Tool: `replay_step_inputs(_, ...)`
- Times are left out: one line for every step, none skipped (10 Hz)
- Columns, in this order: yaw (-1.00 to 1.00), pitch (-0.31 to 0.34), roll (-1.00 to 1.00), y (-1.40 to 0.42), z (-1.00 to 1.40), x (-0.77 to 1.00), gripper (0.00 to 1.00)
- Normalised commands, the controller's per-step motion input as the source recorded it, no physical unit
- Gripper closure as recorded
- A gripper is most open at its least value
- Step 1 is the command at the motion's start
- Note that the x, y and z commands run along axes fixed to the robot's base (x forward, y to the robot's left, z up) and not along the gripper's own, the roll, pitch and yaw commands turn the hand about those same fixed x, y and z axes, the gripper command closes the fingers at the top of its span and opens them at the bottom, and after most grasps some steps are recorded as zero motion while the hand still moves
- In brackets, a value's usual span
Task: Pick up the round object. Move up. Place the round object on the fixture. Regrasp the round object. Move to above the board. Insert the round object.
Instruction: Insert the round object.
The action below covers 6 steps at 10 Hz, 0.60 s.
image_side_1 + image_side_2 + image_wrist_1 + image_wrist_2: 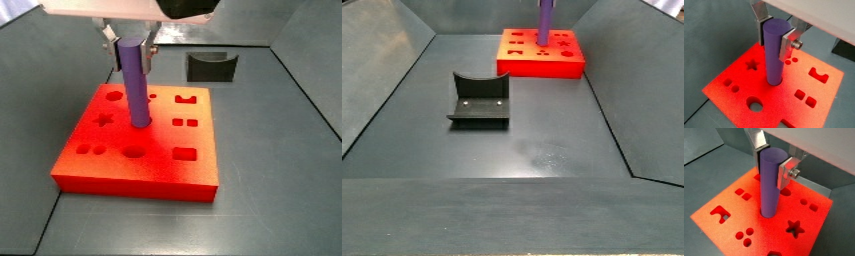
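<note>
In both wrist views the pincer (775, 31) points straight down over the board (817, 95), its silver fingers (787, 42) clamped on the upper part of the purple peg (773, 55). The peg stands upright, its lower end at the board's top, near the middle.

In a side view the arm comes down from above; the pincer (130, 44) grips the peg (134, 88), whose foot meets the board (140, 160) near the round hole. The fixture (211, 66) stands beyond the board, apart.

In a side view the fixture (478, 102) sits mid-floor, the board (543, 62) and peg (547, 22) farther back.
</note>
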Motion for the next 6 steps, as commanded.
replay_step_inputs(-0.09, 0.0, -0.04, 0.0, -0.36, 0.03, 1.0)
replay_step_inputs(-0.1, 0.0, 0.0, 0.0, -0.44, 0.01, 1.0)
replay_step_inputs(-0.11, 0.0, 0.0, 0.0, -0.53, 0.0, 1.0)
replay_step_inputs(-0.03, -0.066, -0.08, 0.0, -0.15, 0.05, 1.0)
replay_step_inputs(0.0, -0.019, -0.02, 0.0, 0.0, 0.0, 1.0)
replay_step_inputs(0.0, 0.0, 0.0, 0.0, 0.0, 0.0, 1.0)
